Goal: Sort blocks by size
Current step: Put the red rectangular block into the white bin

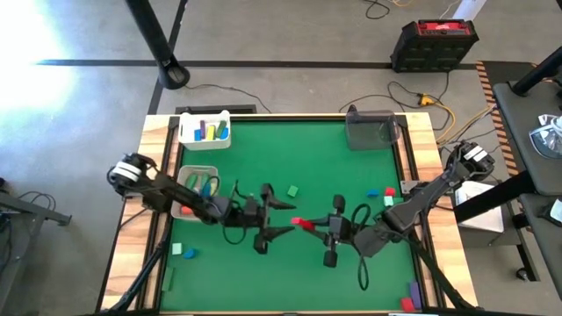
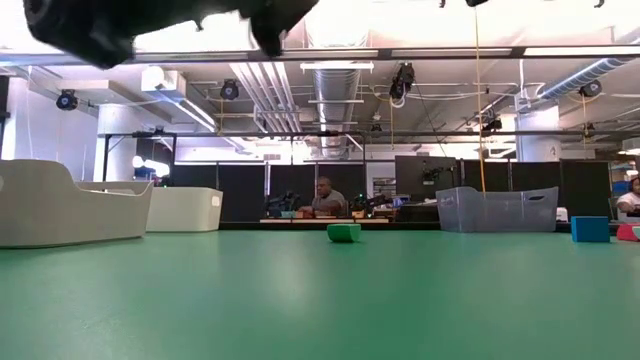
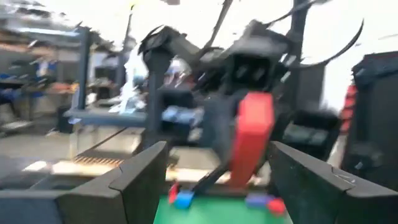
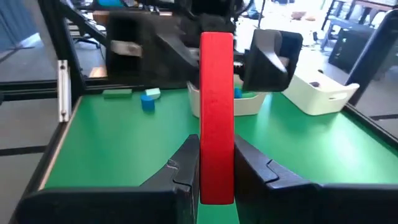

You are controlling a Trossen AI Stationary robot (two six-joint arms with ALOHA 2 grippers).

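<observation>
The right gripper (image 4: 214,163) is clamped on the long red block (image 4: 216,112) above mid-tabletop, facing the left gripper (image 3: 214,165), whose jaws are spread. For a clean handover, centre them around the block's free end before closing.

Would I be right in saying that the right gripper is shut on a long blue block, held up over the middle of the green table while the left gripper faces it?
Not quite: the block is red, not blue. The right wrist view shows the right gripper shut on a long red block, and the high view shows it over the middle of the green table, with the left gripper open and facing it.
</observation>
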